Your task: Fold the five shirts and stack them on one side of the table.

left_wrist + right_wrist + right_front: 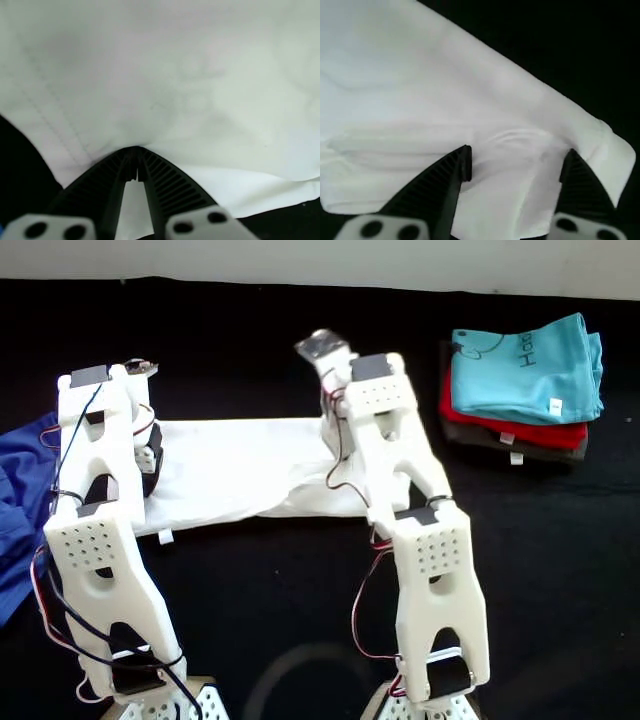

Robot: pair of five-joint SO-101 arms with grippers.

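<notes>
Left pincer [136, 156] clamped, white shirt [175, 75] pinched

My left arm [98, 540] stands at eight o'clock and my right arm [425, 540] at five, both stretched toward twelve. My left claw [136, 154] pinches the white shirt [165, 75] (tips meeting); my right claw [517, 164] gapes wide.

High view: light is even and diffuse, from above; no hard-edged shadows fall on the black worktop [250, 590], which returns almost no light and shows little surface detail. The white shirt [240, 465] is bright, close to washed out. Left wrist view: soft grey shading lies across the upper left of the frame. Right wrist view: the folds carry faint shadows; the upper right is fully black.
</notes>
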